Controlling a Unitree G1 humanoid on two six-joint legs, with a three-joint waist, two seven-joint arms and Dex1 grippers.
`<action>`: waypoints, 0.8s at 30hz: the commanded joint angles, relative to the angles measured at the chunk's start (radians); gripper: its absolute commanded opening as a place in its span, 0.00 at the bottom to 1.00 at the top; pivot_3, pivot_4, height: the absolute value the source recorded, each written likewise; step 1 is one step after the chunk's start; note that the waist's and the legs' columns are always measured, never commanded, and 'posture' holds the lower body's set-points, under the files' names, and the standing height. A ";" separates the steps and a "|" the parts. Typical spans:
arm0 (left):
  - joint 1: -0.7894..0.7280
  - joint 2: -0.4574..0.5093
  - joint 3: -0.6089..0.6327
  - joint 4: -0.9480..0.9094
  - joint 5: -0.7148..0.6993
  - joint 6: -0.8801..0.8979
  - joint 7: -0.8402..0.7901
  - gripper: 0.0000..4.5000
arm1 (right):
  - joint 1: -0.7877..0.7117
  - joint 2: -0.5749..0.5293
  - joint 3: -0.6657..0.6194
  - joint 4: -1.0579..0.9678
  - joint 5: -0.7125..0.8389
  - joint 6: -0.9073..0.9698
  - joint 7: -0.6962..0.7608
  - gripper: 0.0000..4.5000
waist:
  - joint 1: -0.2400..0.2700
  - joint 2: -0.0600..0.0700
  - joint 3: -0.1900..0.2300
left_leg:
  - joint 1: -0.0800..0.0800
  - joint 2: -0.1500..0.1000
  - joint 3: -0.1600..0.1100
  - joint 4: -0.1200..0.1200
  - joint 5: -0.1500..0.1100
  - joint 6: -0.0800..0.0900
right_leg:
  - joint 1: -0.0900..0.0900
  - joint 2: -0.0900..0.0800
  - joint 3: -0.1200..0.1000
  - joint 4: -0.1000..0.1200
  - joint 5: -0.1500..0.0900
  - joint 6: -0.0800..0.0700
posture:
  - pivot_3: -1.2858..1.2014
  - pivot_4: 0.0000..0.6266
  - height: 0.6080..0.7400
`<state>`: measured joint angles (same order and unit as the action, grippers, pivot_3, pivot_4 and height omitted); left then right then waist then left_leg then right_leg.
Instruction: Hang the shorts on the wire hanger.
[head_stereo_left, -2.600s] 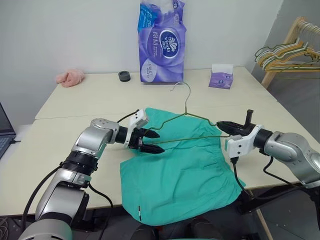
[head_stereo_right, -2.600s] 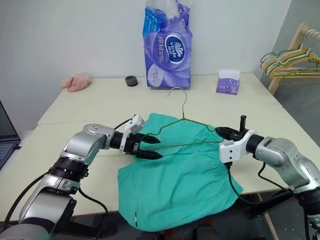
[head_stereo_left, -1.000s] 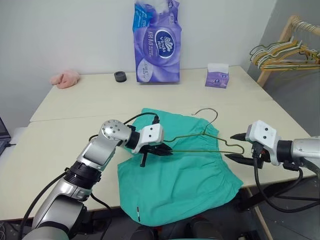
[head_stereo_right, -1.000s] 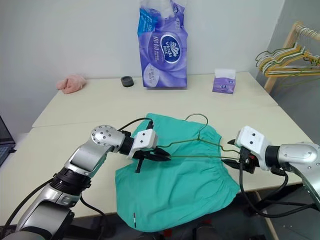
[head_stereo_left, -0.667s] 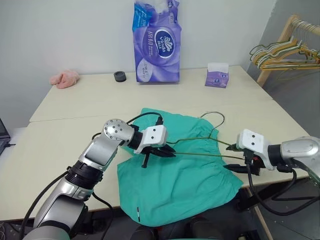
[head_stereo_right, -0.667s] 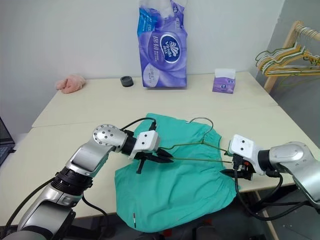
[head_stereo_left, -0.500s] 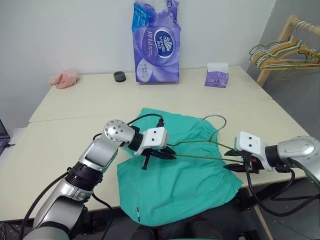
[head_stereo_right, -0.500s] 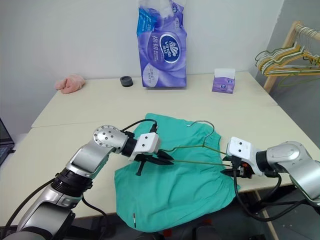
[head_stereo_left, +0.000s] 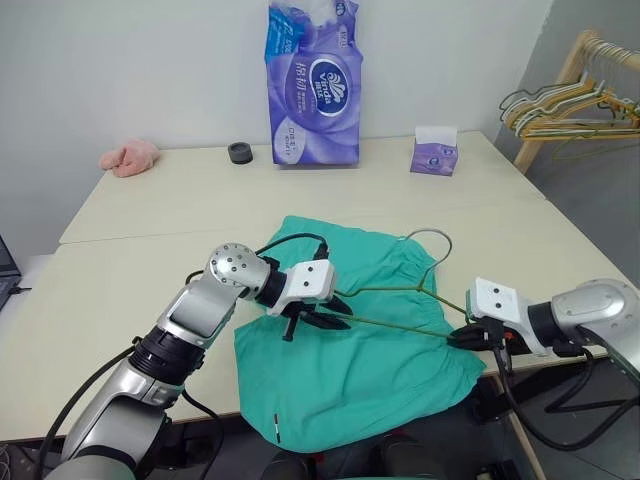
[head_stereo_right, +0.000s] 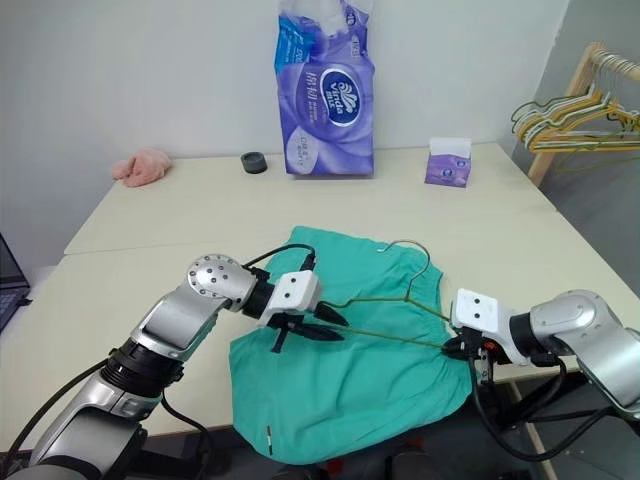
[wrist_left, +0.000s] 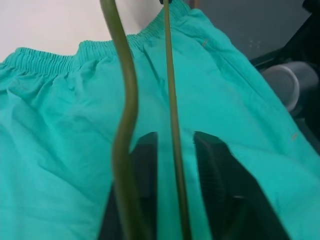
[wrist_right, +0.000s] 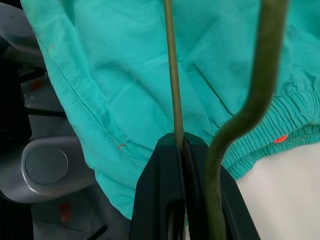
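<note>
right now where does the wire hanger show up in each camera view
Left eye view: wire hanger lies over the shorts, centre right.
Right eye view: same place, hook toward the far table edge.
Left wrist view: two wires run up the middle, one between the open left gripper fingers.
Right wrist view: straight bar clamped in the shut right gripper.
Shared landmark: the shorts' gathered waistband.

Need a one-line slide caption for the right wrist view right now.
Right tool shut on the wire hanger bottom bar, above the shorts.

A purple tissue pack stands at the back of the desk, with a black ring, pink cloth and small purple box. Coated hangers hang on a wooden rack.
</note>
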<state>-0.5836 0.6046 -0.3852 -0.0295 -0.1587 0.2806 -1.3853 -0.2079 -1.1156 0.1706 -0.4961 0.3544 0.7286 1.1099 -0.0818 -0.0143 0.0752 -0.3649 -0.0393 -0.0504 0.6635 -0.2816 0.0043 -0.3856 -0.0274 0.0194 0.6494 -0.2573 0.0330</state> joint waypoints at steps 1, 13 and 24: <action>0.001 -0.029 0.040 -0.024 -0.049 0.002 0.021 0.55 | 0.012 -0.011 -0.051 -0.028 0.015 0.001 -0.001 0.00 | 0.000 0.000 0.000 | 0.000 0.000 0.000 0.000 0.000 0.000 | 0.000 0.000 0.000 0.000 0.000 0.000 | 0.45 0.07 1.00; -0.019 -0.044 0.213 0.174 -0.105 0.023 0.157 0.87 | 0.335 0.004 -0.374 -0.086 0.107 0.093 -0.047 0.00 | 0.010 0.000 0.000 | 0.000 0.000 0.000 0.000 0.000 0.000 | 0.000 0.000 0.000 0.000 0.000 0.000 | 0.45 0.07 1.00; 0.004 -0.017 0.264 0.221 -0.183 0.119 0.093 0.87 | 0.631 0.195 -0.730 -0.079 0.175 0.252 -0.155 0.00 | 0.026 -0.001 -0.001 | 0.000 0.000 0.000 0.001 0.000 0.000 | 0.001 0.000 0.000 0.000 0.000 0.001 | 0.44 0.09 1.00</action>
<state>-0.5697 0.5850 -0.1312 0.2400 -0.3108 0.3854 -1.2777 0.4239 -0.9283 -0.5076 -0.5669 0.5164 0.9683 0.9788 -0.0559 -0.0152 0.0745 -0.3646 -0.0396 -0.0503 0.6645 -0.2816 0.0042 -0.3845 -0.0277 0.0195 0.6499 -0.2570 0.0340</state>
